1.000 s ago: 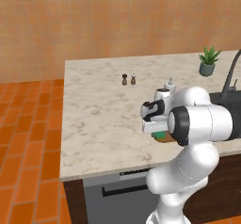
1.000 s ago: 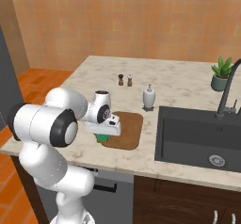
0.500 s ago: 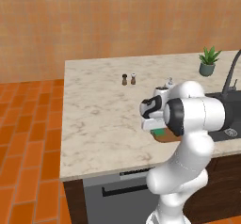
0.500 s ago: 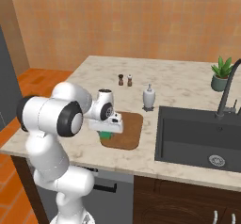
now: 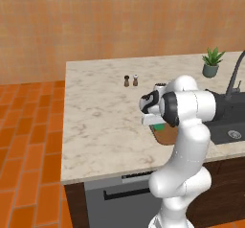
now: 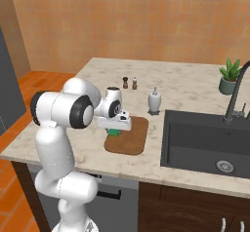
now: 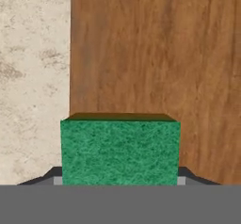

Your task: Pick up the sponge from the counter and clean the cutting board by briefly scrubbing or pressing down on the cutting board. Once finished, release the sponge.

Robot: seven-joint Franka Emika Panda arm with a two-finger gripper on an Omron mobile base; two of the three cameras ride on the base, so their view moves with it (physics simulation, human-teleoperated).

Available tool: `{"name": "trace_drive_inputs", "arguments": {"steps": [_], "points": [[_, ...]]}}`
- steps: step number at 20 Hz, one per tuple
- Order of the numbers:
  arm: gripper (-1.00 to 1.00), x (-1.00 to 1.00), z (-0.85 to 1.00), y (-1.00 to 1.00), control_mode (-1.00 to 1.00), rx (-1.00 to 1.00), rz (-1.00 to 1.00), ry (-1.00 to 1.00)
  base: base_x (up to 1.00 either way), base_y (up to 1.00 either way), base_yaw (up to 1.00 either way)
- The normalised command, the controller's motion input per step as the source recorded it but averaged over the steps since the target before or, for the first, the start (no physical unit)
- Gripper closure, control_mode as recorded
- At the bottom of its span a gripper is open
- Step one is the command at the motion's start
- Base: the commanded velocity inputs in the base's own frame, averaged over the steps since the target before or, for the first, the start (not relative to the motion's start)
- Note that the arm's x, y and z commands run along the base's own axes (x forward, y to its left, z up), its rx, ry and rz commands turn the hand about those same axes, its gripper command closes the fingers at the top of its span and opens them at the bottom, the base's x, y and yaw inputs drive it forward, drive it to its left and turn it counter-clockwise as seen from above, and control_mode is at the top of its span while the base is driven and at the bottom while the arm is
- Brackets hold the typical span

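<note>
We find the pincer [image 6: 114, 130] clenched on the sponge [image 7: 120, 150], held over the board [image 6: 128, 136], toward its 9 o'clock edge by the counter [image 7: 33, 77].

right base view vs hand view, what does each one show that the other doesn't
Right base view alone: the white soap dispenser bottle, two small dark shakers, the dark sink basin and the potted green plant.

Hand view alone: the wood grain of the board and the sponge's rough green texture.

Both: the small green rectangular sponge at the gripper, over the flat brown wooden cutting board near its edge, on the beige marble counter.
</note>
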Motion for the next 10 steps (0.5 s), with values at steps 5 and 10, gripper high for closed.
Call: {"name": "trace_drive_inputs", "arguments": {"steps": [5, 10], "points": [[1.0, 0.76, -0.03, -0.15, -1.0, 0.02, 0.0, -0.01, 0.0, 0.0, 0.0], [1.0, 0.77, -0.05, -0.21, -1.0, 0.01, 0.0, 0.0, 0.0, 0.0, 0.0]]}}
